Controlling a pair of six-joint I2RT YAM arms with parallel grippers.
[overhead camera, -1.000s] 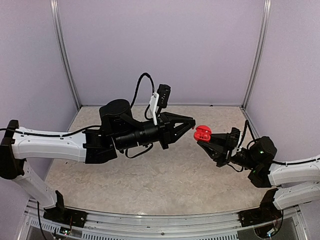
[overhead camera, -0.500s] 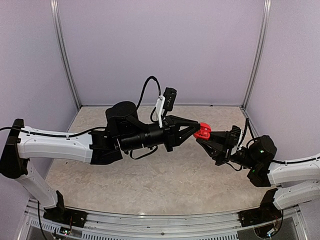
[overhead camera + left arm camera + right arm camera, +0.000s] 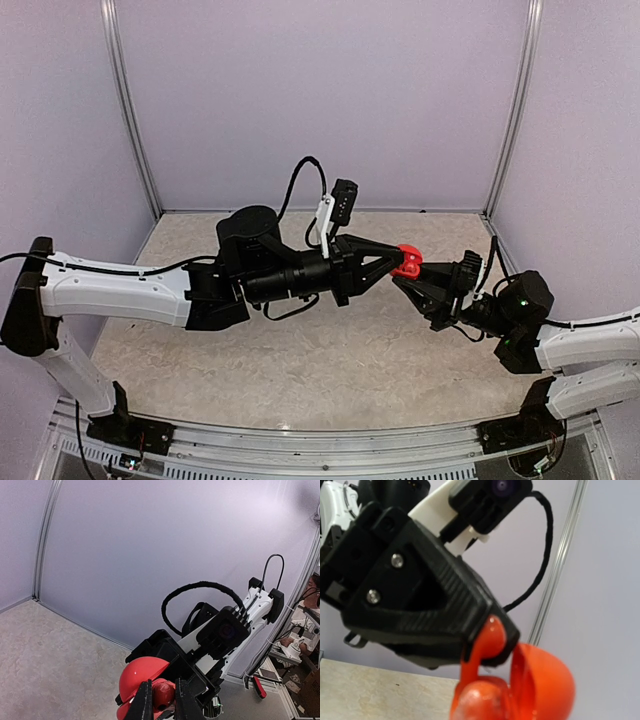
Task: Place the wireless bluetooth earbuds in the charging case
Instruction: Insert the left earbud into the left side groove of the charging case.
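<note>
Both arms meet in mid-air above the table. My right gripper [image 3: 418, 278] is shut on an open red charging case [image 3: 408, 264], its domed lid [image 3: 141, 672] swung up. My left gripper [image 3: 392, 260] is shut on a red earbud [image 3: 161, 694] and holds it at the case's opening. In the right wrist view the earbud [image 3: 489, 636] sits pinched between the left fingers [image 3: 435, 605], its stem pointing down into the case beside the lid [image 3: 545, 680]. A second red earbud [image 3: 480, 699] sits in the case. No other earbuds or cases are in view.
The beige speckled table [image 3: 330, 350] lies below both arms, bounded by lilac walls with metal corner posts [image 3: 130, 120]. A black cable [image 3: 300, 175] loops above the left wrist camera. The right arm's camera mount [image 3: 225, 630] faces the left wrist.
My left gripper has moved right with the red earbud, from a gap short of the case to the case's opening. The right gripper has held the case nearly still.
</note>
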